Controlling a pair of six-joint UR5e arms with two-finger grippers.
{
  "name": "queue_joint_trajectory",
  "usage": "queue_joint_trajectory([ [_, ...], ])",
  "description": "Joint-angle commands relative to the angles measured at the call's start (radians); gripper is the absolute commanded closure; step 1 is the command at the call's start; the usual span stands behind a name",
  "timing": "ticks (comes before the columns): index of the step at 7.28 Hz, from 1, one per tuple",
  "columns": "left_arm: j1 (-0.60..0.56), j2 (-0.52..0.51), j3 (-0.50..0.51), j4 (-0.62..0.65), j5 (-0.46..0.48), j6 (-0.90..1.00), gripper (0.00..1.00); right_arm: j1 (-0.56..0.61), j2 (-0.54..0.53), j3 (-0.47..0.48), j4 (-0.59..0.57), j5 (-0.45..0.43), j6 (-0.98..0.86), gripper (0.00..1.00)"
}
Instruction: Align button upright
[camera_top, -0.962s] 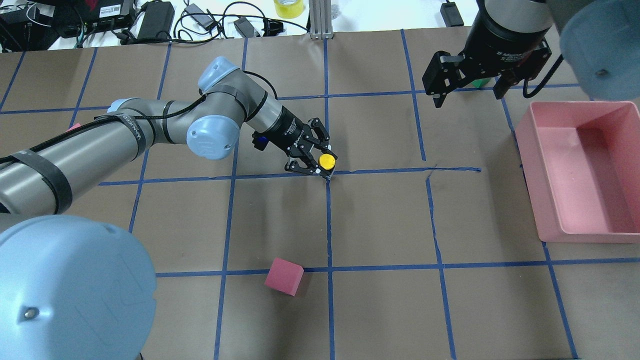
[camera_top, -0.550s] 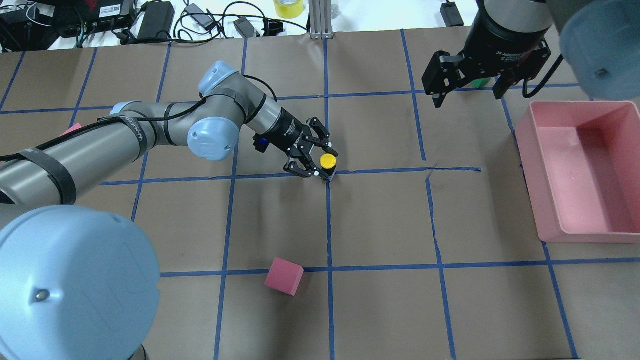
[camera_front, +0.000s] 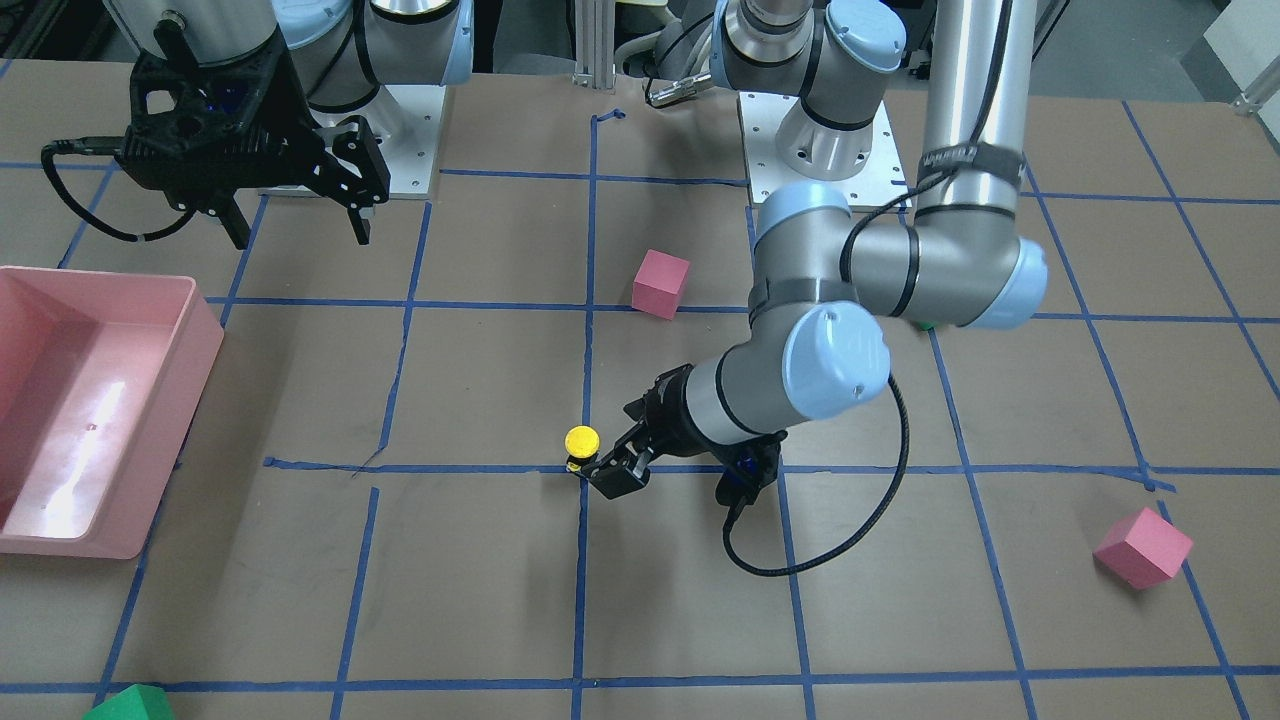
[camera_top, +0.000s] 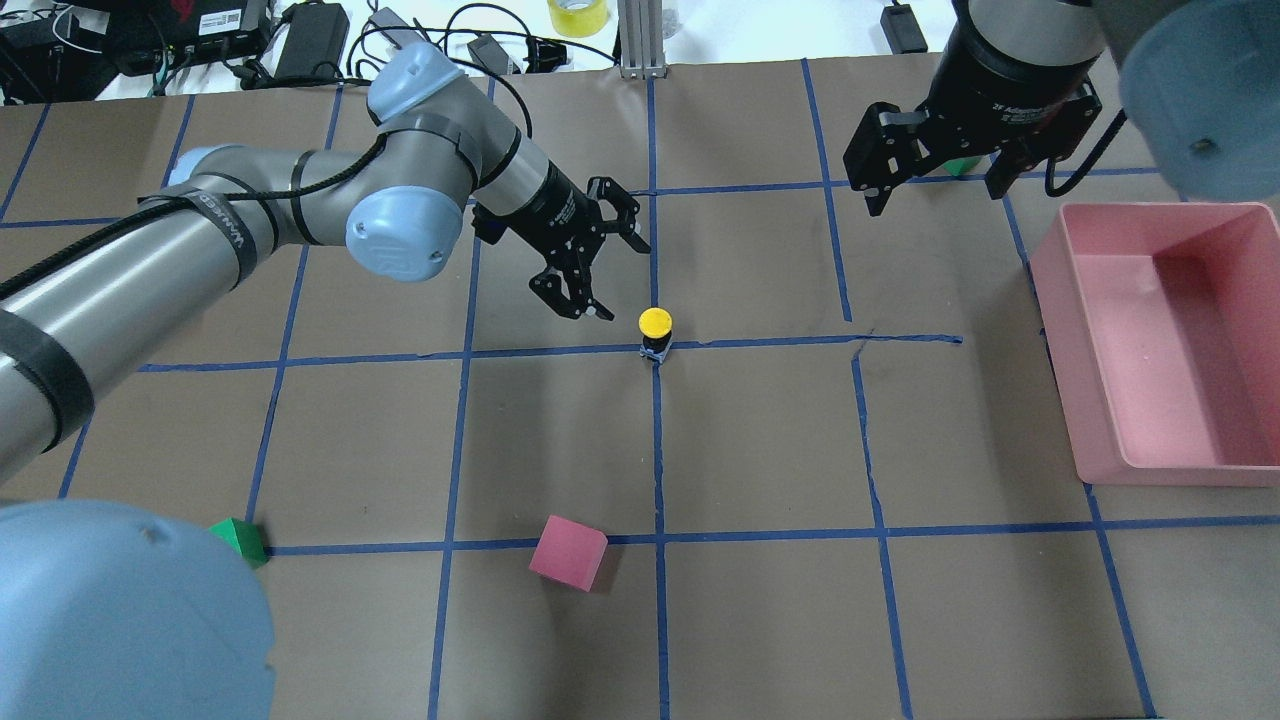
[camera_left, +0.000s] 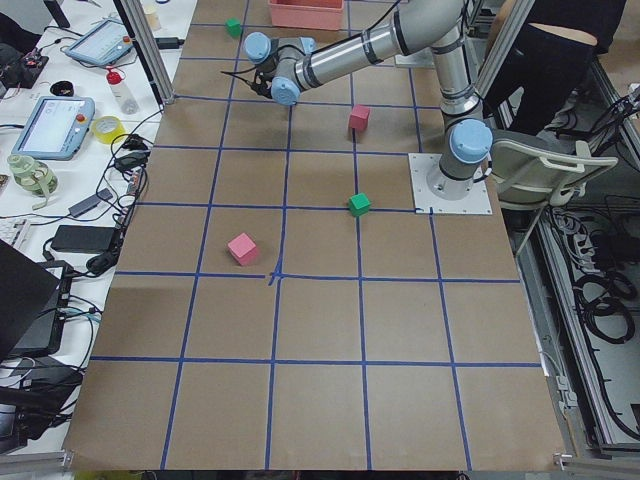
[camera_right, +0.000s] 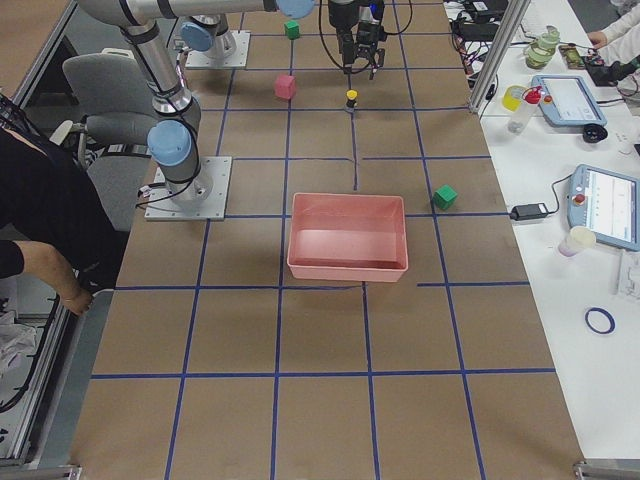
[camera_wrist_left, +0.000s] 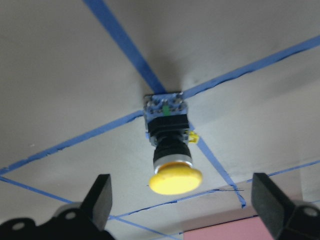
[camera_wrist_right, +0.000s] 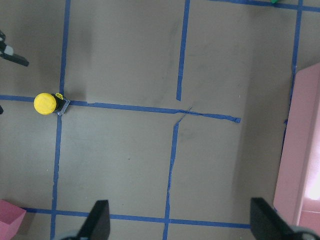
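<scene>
The button (camera_top: 655, 325) stands upright on a blue tape crossing, yellow cap up and black base down. It also shows in the front view (camera_front: 581, 441) and the right wrist view (camera_wrist_right: 45, 103). My left gripper (camera_top: 618, 280) is open and empty, held a short way back and to the left of the button without touching it. In the left wrist view the button (camera_wrist_left: 170, 150) sits between and beyond the spread fingertips (camera_wrist_left: 101, 199). My right gripper (camera_top: 940, 195) is open and empty, high over the far right of the table.
A pink bin (camera_top: 1075, 390) stands at the right edge. A pink cube (camera_top: 568, 552) lies near the front centre and a green cube (camera_top: 238, 540) at the front left. Another pink cube (camera_front: 1143, 547) lies far left. Cables and adapters line the far edge.
My left gripper was closed in around the button's cap. It has let go and pulled back up and to the left. The button stays standing on the tape crossing. The right arm has not moved.
</scene>
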Motion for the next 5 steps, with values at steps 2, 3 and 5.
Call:
queue_joint_trajectory([
  [2, -0.007, 0.218, 0.058, -0.217, 0.215, 0.354, 0.07, 0.0, 0.0, 0.0, 0.0, 0.001, 0.0, 0.0],
  [3, -0.005, 0.275, 0.054, -0.286, 0.362, 0.642, 0.01, 0.0, 0.0, 0.0, 0.0, 0.0, 0.0, 0.0],
  [5, 0.012, 0.358, 0.052, -0.32, 0.507, 1.028, 0.0, 0.0, 0.0, 0.0, 0.0, 0.0, 0.0, 0.0],
])
